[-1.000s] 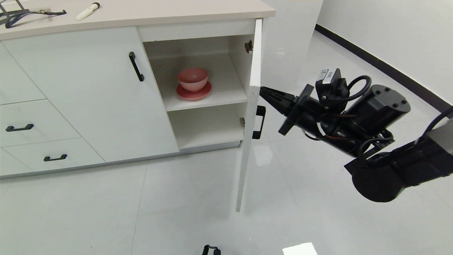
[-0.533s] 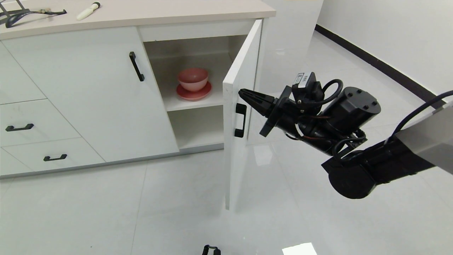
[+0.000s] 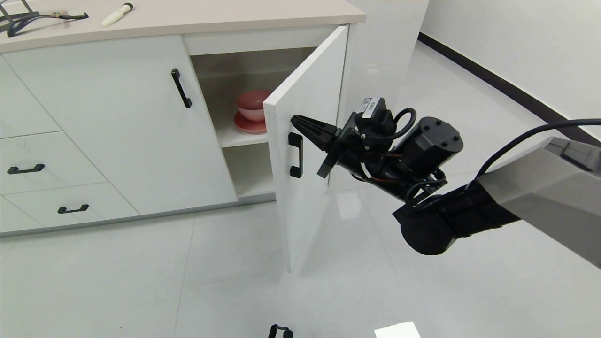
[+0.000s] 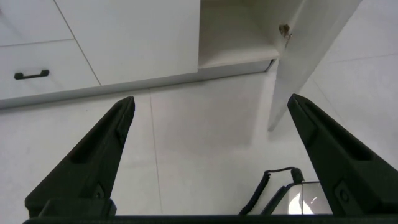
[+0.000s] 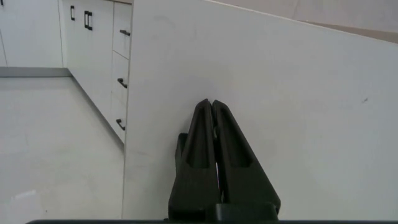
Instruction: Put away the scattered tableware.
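A pink bowl (image 3: 250, 103) sits on a red plate (image 3: 245, 125) on the upper shelf (image 3: 237, 138) of the white cabinet, both partly hidden by the cabinet's right door (image 3: 312, 89), which stands half shut. My right gripper (image 3: 296, 120) is shut, its tips against the door's outer face just above the black handle (image 3: 295, 155). In the right wrist view the shut fingertips (image 5: 211, 106) press on the white door (image 5: 298, 93). My left gripper (image 4: 210, 99) hangs open over the floor, nothing between its fingers, facing the cabinet's bottom and the door's lower edge (image 4: 283, 106).
The cabinet's left door (image 3: 117, 117) is shut, with drawers (image 3: 28, 155) to its left. On the countertop lie a white-handled tool (image 3: 116, 15) and a black utensil (image 3: 28, 19). Bare floor spreads in front; a white sheet (image 3: 396, 330) lies near the front edge.
My right gripper has moved left against the door, swinging it from wide open to about half shut. The door now hides part of the bowl and plate.
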Controlling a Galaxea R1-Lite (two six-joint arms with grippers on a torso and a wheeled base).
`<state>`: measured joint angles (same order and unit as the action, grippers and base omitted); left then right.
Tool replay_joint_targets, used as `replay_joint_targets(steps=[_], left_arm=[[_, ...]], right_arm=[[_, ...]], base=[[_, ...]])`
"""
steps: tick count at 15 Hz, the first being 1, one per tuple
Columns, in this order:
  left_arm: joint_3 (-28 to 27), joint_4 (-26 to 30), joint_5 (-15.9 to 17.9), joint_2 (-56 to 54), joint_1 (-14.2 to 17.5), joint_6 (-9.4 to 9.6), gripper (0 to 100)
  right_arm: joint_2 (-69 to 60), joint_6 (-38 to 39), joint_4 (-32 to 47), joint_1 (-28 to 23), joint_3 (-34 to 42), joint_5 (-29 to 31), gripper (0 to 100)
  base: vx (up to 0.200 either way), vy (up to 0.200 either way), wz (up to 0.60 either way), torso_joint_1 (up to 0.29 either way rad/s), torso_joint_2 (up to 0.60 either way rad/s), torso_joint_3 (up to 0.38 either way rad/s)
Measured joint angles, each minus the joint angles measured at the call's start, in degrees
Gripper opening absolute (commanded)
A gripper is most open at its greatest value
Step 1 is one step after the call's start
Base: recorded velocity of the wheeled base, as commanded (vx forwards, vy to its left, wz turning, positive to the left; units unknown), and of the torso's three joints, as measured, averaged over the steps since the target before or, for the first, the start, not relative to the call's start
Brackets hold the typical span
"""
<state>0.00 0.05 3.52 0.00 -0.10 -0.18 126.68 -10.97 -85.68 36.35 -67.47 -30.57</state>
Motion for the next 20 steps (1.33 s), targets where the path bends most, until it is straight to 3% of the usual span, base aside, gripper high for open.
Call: replay_joint_targets(steps=[5, 11, 20], left_arm=[[0.00, 0.02, -0.02, 0.00, 0.00, 0.02, 100], [0.00, 0.05, -0.02, 0.00, 0.00, 0.02, 100], [0.00, 0.05, 0.00, 0.00, 0.00, 0.02, 100]], right_arm=[[6.45, 0.06, 0.15, 1.29, -12.09, 0.46, 0], [12.76, 0.09, 0.20, 1.71, -20.61, 0.44, 0], [15.85, 0.11, 0.28, 1.65, -28.17, 0.55, 0]], base=[[0.000, 0.000, 0.00, 0.000, 0.00, 0.000], [0.000, 0.000, 0.00, 0.000, 0.00, 0.000], [0.000, 0.000, 0.00, 0.000, 0.00, 0.000]])
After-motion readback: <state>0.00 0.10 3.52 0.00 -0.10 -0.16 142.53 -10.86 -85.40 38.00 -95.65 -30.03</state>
